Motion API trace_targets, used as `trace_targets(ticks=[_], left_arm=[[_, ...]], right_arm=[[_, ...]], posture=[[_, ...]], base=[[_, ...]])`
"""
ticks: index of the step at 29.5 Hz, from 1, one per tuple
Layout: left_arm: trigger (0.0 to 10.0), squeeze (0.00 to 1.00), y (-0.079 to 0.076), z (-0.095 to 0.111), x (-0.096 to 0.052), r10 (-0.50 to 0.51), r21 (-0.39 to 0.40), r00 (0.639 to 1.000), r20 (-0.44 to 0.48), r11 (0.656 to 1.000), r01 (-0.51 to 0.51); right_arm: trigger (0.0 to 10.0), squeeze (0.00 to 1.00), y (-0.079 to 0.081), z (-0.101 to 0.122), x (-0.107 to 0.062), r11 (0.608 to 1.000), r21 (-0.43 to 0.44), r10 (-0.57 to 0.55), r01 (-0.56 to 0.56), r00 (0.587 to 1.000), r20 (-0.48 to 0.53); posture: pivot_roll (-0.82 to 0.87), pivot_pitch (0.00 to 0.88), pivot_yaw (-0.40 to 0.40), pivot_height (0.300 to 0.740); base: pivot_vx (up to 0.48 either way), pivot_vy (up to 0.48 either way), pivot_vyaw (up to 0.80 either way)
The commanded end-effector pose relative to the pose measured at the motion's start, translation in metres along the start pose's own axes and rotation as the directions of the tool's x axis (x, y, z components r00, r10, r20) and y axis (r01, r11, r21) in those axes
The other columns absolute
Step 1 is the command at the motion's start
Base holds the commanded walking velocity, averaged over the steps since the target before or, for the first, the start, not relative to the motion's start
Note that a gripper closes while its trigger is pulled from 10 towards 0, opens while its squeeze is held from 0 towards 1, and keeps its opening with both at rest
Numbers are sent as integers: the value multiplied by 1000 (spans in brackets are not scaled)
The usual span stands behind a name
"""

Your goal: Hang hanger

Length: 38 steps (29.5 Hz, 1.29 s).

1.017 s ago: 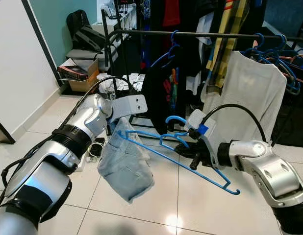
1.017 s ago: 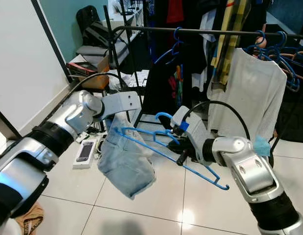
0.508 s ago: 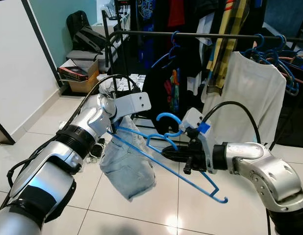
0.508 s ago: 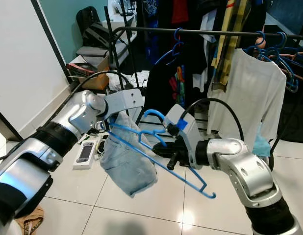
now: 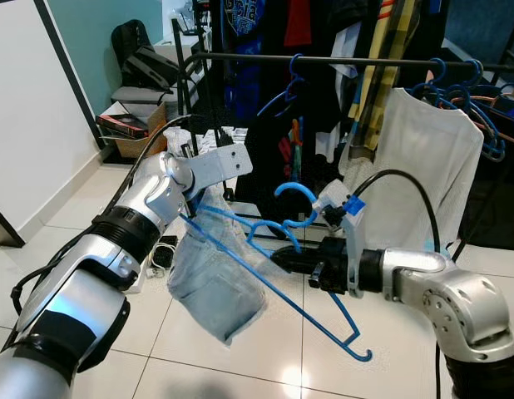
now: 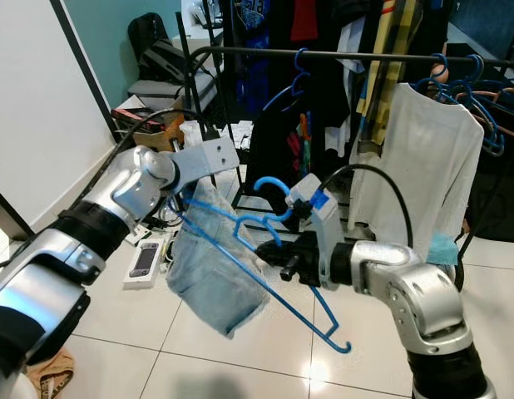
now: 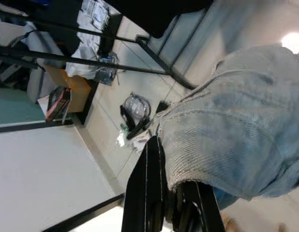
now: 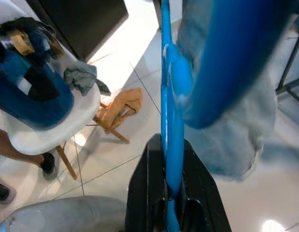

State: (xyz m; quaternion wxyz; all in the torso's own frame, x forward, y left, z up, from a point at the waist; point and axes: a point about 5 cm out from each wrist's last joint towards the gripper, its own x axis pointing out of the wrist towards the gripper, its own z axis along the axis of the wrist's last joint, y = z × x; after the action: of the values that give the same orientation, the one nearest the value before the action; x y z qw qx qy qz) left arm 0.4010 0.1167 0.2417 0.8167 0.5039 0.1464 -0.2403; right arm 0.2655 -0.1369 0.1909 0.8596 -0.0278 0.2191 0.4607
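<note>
A blue plastic hanger slants in front of me, hook up and its far end low near the floor. My right gripper is shut on the hanger's neck, seen between its fingers in the right wrist view. Light blue denim shorts hang behind the hanger's left end. My left gripper is shut on the shorts' waistband beside that end. The black clothes rail runs across above and behind the hanger.
The rail carries dark clothes, a white top and several blue hangers. A cardboard box and black bag stand at the back left. Small items lie on the tiles. A chair and a person's leg are behind me.
The right gripper has drawn left and turned the hanger, so its free end has dropped towards the floor. The left gripper has lifted the shorts' end a little.
</note>
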Motion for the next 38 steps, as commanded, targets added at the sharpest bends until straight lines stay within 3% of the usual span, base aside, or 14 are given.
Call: trace_targets(ticks=[1,4,6,7,9,10,11,14,22,28,31,35,36,38], left_arm=[[10000,0,13,11,-5,54,-80,997,47,996,-50],[10000,0,16,23,-8,56,-186,992,113,982,-34],[10000,0,16,23,-8,56,-186,992,113,982,-34],[10000,0,18,30,-10,46,-255,987,153,967,-6],[10000,0,18,30,-10,46,-255,987,153,967,-6],[10000,0,20,39,-13,27,-346,979,204,937,47],[10000,0,20,39,-13,27,-346,979,204,937,47],[10000,0,23,51,-17,8,-471,962,274,873,127],[10000,0,26,54,-17,19,-526,957,289,839,142],[10000,0,30,52,-17,65,-564,961,269,819,102],[10000,0,30,52,-17,65,-564,961,269,819,102],[10000,0,34,52,-19,105,-602,961,255,795,72],[10000,0,40,50,-21,154,-634,960,234,773,31],[10000,0,40,50,-21,154,-634,960,234,773,31]], right_arm=[[10000,0,1,-15,2,1000,-3,-30,30,995,-97],[10000,0,-4,-27,1,995,-52,-91,83,978,-187],[10000,0,-4,-27,1,995,-52,-91,83,978,-187],[10000,0,-8,-28,1,992,-69,-119,107,972,-201],[10000,0,-8,-28,1,992,-69,-119,107,972,-201],[10000,0,-11,-27,1,989,-87,-138,123,970,-200],[10000,0,-11,-27,1,989,-87,-138,123,970,-200],[10000,0,-13,-19,2,986,-102,-146,131,977,-157],[10000,0,-13,-9,5,985,-102,-152,142,983,-100],[10000,0,-30,4,4,949,-88,-307,303,951,-31],[10000,0,-30,4,4,949,-88,-307,303,951,-31],[10000,0,-38,6,2,928,-75,-367,365,930,-11],[10000,0,-44,8,0,907,-50,-417,417,909,7],[10000,0,-44,8,0,907,-50,-417,417,909,7]], posture=[[-79,0,86,740],[-79,0,86,740],[-79,0,86,740],[-79,0,86,740],[-79,0,86,740],[-75,0,86,740],[-75,0,86,740],[-75,0,88,740],[-78,0,90,740],[-78,0,87,740],[-78,0,87,740],[-80,0,87,740],[-78,0,86,740],[-78,0,86,740]], base=[[0,0,0],[0,0,0],[0,0,0],[0,0,0],[0,0,0],[0,0,0],[0,0,0],[0,0,0],[0,0,0],[0,0,0],[0,0,0],[0,0,0],[0,0,0],[0,0,0]])
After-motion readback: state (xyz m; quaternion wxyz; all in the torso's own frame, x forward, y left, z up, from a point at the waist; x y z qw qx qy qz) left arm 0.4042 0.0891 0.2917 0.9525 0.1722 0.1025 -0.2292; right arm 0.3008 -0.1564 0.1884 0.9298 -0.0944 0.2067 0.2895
